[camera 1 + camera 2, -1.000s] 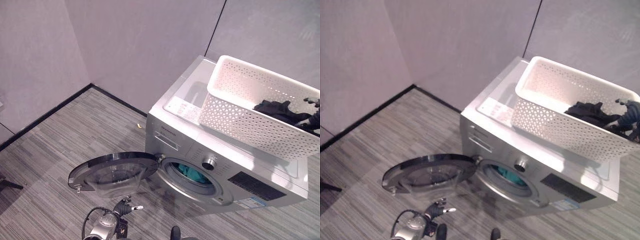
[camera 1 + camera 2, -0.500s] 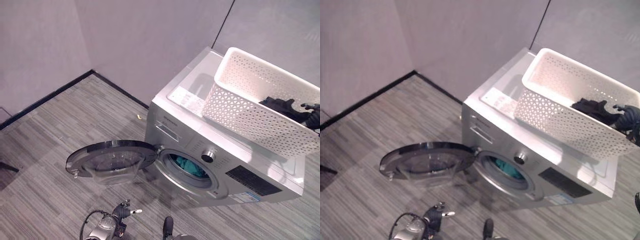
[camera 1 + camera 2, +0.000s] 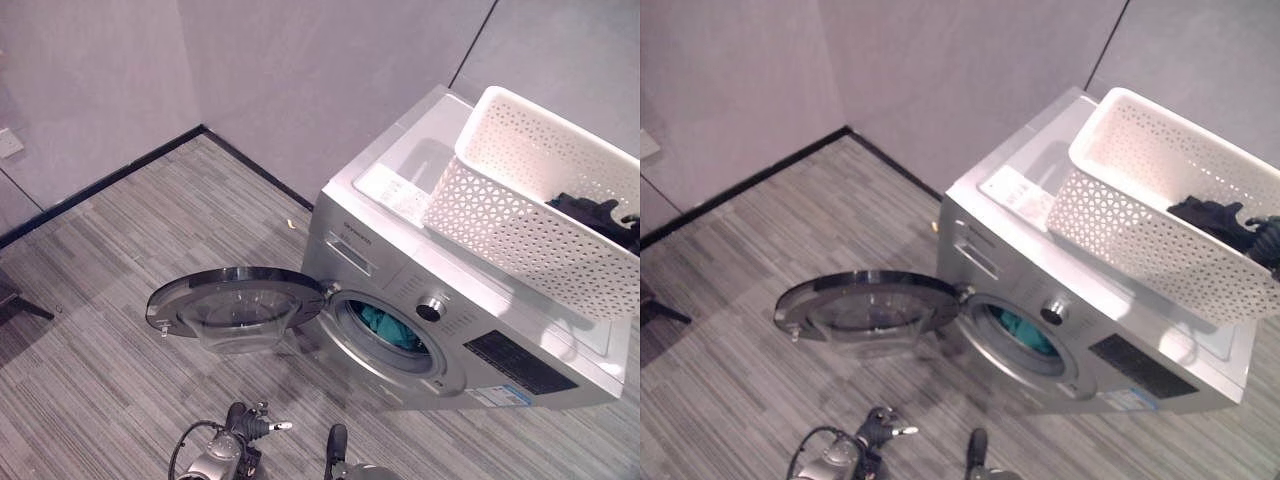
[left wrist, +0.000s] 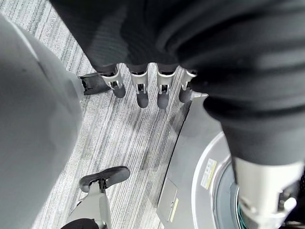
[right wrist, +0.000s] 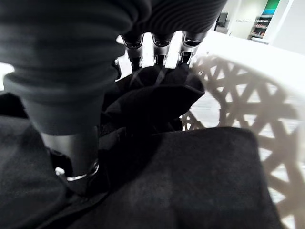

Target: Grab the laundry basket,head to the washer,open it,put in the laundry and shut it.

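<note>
A white laundry basket (image 3: 520, 215) with a perforated, lattice-patterned wall is seen standing on top of a silver front-loading washer (image 3: 400, 270), toward the washer's right side. Dark laundry (image 3: 592, 215) is heaped at the basket's right end, while the left part of the basket is bare. The right hand (image 5: 157, 50) is seen inside the basket, its fingers (image 5: 161, 51) reaching down into a bunched fold of the dark cloth and its thumb pressed against the same cloth; whether the cloth is actually pinched cannot be told, since the fingertips are hidden in the fold. The white lattice wall is seen just beside this hand.

The washer's round door (image 3: 235, 305) is swung fully open to the left, standing upright above the grey striped floor (image 3: 110, 250). A teal piece of cloth (image 3: 388, 328) is visible inside the drum opening. A round knob (image 3: 432, 308) is set above the opening.

The left hand (image 4: 147, 86) is seen low, near the washer's front, its fingers straight and relaxed over the floor, nothing held.
</note>
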{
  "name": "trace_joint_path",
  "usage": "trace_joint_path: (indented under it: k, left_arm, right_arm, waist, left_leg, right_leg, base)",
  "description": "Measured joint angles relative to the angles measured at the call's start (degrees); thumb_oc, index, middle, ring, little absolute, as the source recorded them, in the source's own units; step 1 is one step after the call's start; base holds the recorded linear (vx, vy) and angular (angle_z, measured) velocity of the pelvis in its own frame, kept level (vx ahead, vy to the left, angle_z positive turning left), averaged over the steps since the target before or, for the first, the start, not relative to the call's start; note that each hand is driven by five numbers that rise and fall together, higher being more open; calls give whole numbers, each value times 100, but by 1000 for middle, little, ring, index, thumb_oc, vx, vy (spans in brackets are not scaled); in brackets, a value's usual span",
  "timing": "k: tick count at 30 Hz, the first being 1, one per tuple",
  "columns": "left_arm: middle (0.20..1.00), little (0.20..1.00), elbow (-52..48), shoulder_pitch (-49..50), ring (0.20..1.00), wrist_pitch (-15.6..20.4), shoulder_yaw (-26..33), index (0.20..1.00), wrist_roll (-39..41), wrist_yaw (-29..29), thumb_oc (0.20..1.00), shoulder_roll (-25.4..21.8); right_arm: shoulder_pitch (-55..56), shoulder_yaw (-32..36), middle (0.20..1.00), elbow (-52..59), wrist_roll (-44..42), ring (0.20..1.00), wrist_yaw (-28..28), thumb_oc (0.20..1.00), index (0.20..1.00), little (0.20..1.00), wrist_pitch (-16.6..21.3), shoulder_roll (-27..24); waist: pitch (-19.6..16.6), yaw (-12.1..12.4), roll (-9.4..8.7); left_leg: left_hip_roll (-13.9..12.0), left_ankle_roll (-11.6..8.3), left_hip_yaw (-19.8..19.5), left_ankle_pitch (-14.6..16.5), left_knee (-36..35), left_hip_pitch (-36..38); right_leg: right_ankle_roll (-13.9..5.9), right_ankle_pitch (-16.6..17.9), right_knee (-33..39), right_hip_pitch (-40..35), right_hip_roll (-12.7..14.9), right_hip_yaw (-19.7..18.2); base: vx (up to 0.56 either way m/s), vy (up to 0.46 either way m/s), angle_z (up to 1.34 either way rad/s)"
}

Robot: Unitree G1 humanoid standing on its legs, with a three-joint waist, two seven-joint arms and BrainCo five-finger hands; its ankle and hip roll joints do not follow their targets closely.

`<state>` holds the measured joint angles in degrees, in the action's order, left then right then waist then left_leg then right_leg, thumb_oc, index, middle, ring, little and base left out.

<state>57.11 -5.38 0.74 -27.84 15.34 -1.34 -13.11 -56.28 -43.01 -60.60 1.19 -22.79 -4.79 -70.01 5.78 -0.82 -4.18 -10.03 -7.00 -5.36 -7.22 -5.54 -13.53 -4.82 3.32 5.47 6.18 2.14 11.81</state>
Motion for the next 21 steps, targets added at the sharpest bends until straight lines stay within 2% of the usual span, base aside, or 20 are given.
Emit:
trace_joint_path:
  k: [6,14,15,18,19,20,21]
  left_arm:
    - [1000,1000,-296,38,1000,14,7,1000,56,-2,1000,4]
    - [1000,1000,-534,79,1000,20,10,1000,59,-10,1000,-9]
    - [1000,1000,-530,72,1000,20,5,1000,59,-9,1000,0]
    - [1000,1000,-529,80,1000,19,-6,1000,57,-12,1000,4]
    - [1000,1000,-526,84,1000,19,-14,1000,56,-13,1000,8]
    - [1000,1000,-526,86,1000,19,-36,1000,55,-13,1000,-2]
    - [1000,1000,-526,85,1000,19,-37,1000,55,-13,1000,-1]
  right_arm:
    - [-623,-235,1000,-209,-262,1000,13,1000,1000,1000,74,-72]
    - [-726,-188,1000,-634,-261,1000,88,1000,1000,1000,107,242]
    - [-729,-188,956,-627,-261,956,124,956,956,956,106,263]
    - [-732,-202,956,-611,-261,956,149,956,956,956,102,309]
    - [-737,-220,1000,-603,-262,1000,149,1000,1000,1000,99,336]
    - [-736,-220,956,-599,-263,956,149,956,956,956,96,363]
    - [-732,-223,956,-583,-263,956,147,956,956,956,97,383]
  waist:
    - [97,12,142]
    - [96,74,120]
    - [92,76,114]
    - [73,101,83]
    - [59,136,62]
    - [50,153,48]
    - [39,164,32]
  left_leg:
    - [-16,39,-22,-29,23,73]
    - [-28,38,-62,-36,24,233]
    - [-35,36,-63,-34,24,229]
    - [-46,34,-66,-31,23,222]
    - [-49,26,-72,-24,23,217]
    - [-50,27,-77,-25,23,215]
    - [-50,30,-86,-27,23,209]
  right_leg:
    - [2,-12,-1,-59,-24,8]
    - [43,-74,1,-244,-41,96]
    - [41,-75,1,-241,-47,95]
    - [49,-70,1,-240,-58,98]
    - [54,-67,0,-239,-62,101]
    - [55,-66,0,-240,-64,105]
    - [55,-66,0,-240,-65,112]
  base:
    - [80,-22,-2]
    - [29,-7,3]
    - [32,0,-1]
    - [11,-3,0]
    - [37,-13,2]
    - [41,-22,3]
    - [34,-16,4]
